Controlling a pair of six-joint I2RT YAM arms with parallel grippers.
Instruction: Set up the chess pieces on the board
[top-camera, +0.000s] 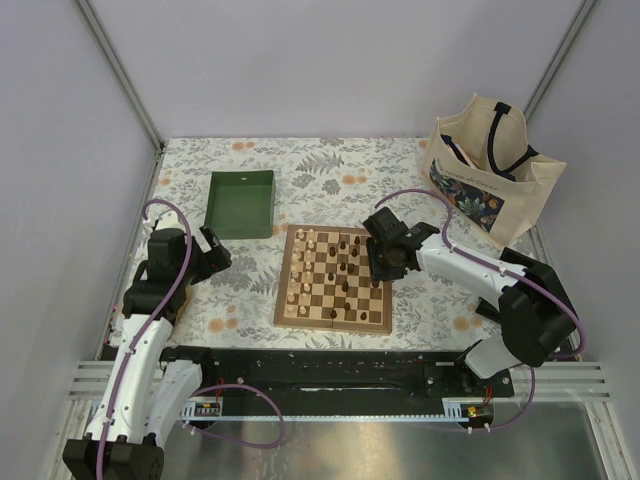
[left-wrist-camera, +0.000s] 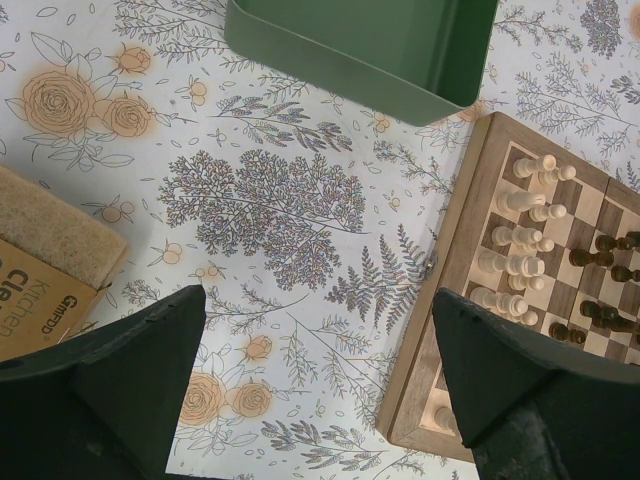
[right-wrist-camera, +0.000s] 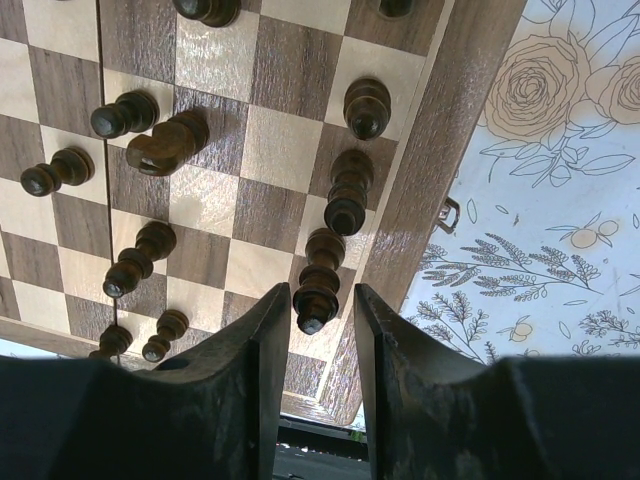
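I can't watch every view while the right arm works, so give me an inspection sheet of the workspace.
Surface: floral tablecloth, flat, no spills seen.
Job's things: board lies open; pale chess pieces line its left side, dark ones are scattered across it.
Clutter: green tray, tote bag, printed box.
Grippers: left gripper open, empty, off the board; right gripper narrowly open astride a dark piece by the board's edge.
Cables: purple cables loop along both arms, off the board.
Surroundings: plain walls, metal frame; nothing else seen.
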